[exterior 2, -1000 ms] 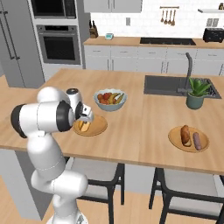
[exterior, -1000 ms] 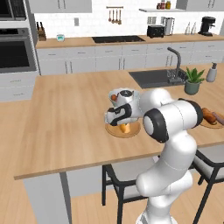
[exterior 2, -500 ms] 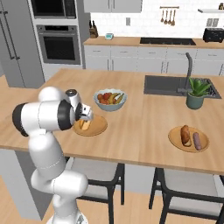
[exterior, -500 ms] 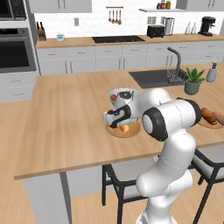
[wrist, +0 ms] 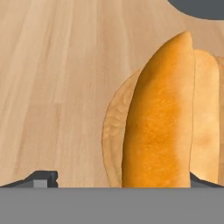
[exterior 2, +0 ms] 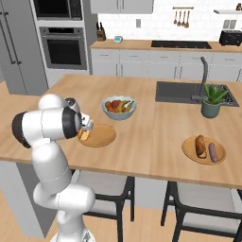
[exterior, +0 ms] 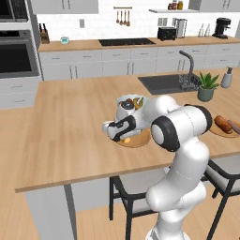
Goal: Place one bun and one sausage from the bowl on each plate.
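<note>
jaws spread, nothing pinched | bun (wrist: 159, 118) lies on near plate (exterior 2: 101, 136) on counter (exterior 2: 156, 127), right under gripper (exterior: 114, 131) | far plate (exterior 2: 191, 150) has both | risk imo: I lift crooked, a tip clips bun & rolls it off

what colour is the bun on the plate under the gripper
Golden orange-brown bun, paler on its side; clearest in the hand view.
</note>
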Robot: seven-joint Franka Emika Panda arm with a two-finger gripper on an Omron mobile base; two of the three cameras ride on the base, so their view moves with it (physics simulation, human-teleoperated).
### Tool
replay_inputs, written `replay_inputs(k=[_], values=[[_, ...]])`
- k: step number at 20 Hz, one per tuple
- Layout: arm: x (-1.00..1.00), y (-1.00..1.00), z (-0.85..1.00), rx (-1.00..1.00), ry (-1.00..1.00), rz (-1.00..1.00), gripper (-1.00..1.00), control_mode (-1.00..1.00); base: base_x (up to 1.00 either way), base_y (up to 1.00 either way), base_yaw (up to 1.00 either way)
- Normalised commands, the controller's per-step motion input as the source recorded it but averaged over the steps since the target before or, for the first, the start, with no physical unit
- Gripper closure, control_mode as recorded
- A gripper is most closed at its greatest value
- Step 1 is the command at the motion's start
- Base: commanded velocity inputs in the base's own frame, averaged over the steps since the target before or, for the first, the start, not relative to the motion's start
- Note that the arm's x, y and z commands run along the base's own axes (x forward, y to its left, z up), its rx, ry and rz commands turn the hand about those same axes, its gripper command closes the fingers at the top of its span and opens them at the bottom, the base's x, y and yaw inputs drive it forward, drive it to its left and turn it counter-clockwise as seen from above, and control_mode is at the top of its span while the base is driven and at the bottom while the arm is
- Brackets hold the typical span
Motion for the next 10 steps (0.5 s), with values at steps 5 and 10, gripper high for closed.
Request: replay_inputs(k=[5, 10], values=[[0.01, 0.08, -0.05, 0.03, 0.0, -0.01, -1.0, -1.0, 0.0, 0.0, 0.0], [0.04, -0.28, -0.23, 0.0, 0.0, 0.0, -1.0, -1.0, 0.0, 0.0, 0.0]])
